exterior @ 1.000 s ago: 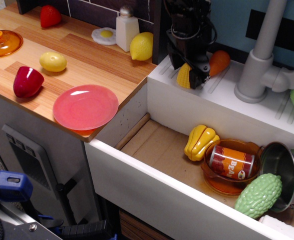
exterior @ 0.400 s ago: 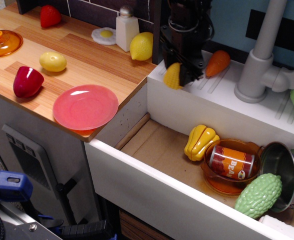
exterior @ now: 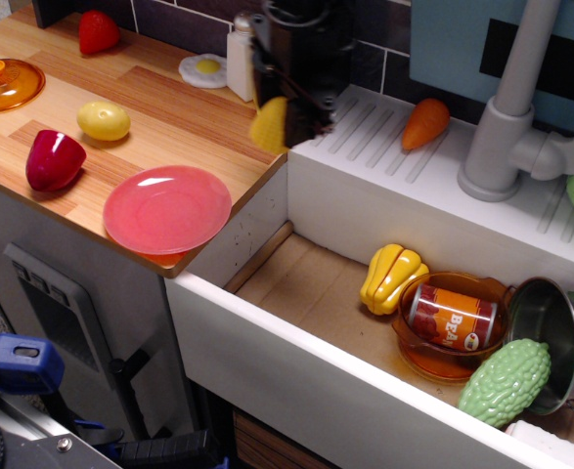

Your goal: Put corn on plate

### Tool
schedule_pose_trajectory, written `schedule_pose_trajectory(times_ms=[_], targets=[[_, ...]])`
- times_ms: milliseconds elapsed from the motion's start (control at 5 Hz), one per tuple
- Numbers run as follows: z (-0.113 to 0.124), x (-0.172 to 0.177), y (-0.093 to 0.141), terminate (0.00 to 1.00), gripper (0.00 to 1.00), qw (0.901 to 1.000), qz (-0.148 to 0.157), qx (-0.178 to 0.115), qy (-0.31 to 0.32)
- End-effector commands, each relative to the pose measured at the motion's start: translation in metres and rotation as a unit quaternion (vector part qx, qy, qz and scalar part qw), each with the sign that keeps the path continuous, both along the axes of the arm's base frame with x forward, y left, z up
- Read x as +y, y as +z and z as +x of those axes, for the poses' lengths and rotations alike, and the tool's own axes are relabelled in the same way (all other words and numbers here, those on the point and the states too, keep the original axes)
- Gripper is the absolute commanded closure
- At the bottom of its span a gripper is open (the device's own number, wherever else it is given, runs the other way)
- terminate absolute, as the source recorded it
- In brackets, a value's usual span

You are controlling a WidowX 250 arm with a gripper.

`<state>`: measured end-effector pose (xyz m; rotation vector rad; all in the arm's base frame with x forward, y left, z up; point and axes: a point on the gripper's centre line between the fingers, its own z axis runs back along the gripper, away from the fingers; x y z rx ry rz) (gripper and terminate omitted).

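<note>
My black gripper [exterior: 279,122] is shut on the yellow corn [exterior: 270,125] and holds it in the air above the right end of the wooden counter, by the sink's edge. The corn hangs at the gripper's lower left. The pink-red plate [exterior: 167,208] lies flat on the counter's front right corner, down and to the left of the corn, with nothing on it. The gripper body hides the lemon and the right part of the white salt shaker [exterior: 237,47] behind it.
On the counter are a smooth yellow lemon-like fruit [exterior: 104,120], a dark red pepper [exterior: 53,159], an orange lidded dish [exterior: 5,84], a strawberry [exterior: 98,31] and a fried egg [exterior: 203,68]. A carrot [exterior: 424,123] lies on the drainboard. The sink holds a lobed yellow vegetable [exterior: 390,277], a can [exterior: 453,318], a pot [exterior: 553,337] and a green gourd [exterior: 505,381].
The gripper has lifted the corn off the drainboard and carried it left, from beside the carrot to above the counter's right end.
</note>
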<state>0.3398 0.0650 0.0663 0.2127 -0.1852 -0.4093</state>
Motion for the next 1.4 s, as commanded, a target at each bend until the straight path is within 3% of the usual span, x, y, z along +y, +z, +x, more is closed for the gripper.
schedule_pose_trajectory(times_ms=[0,400,800,1000,1200], targets=[[-0.014,0.038,0.006,0.0,1.0,0.9996,0.012,-0.024,-0.001],[-0.021,0.045,-0.007,0.0,1.0,0.9998,-0.008,-0.017,0.003],[-0.033,0.034,0.0,0.0,1.0,0.9997,-0.007,-0.013,0.018],[-0.042,0.034,-0.001,0.0,0.0,0.9996,-0.013,-0.019,0.017],[-0.056,0.035,0.0,1.0,0.0,0.9991,-0.008,-0.037,0.018]])
